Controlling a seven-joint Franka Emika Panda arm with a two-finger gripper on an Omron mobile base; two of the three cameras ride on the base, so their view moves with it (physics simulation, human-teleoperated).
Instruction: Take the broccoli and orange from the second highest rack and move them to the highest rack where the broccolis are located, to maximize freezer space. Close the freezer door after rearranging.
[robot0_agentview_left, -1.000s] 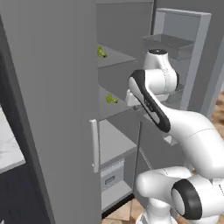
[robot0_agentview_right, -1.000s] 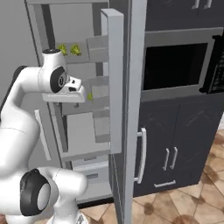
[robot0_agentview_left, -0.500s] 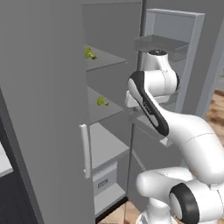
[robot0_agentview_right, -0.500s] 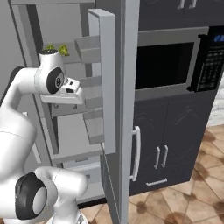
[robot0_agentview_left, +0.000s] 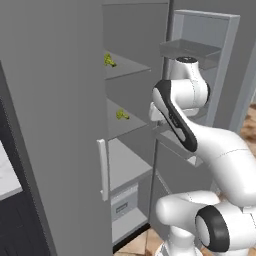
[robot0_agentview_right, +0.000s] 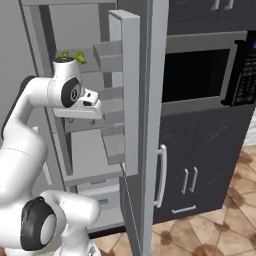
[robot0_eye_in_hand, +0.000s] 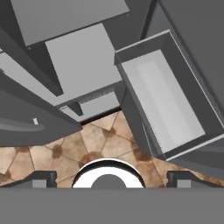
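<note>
The approach step is judged in hand. The gripper (robot0_eye_in_hand: 107, 177), jaws wide apart and empty, is aimed downward; the second-rack broccoli (robot0_agentview_left: 122, 115) lies well apart, so a reach inward is needed.

3 broccolis (robot0_agentview_left: 109, 60) (robot0_agentview_left: 122, 115) — 2 on the highest rack, 1 on the second (all yellow-green) — 1 freezer (robot0_agentview_left: 55, 100)

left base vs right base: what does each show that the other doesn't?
Left base view: a broccoli floret on the second highest rack, and the pale door handle of the near grey door.
Right base view: the microwave, dark cabinets and tiled floor.
Both: the freezer open, broccoli on the highest rack, and the white arm in front of the shelves.
</note>
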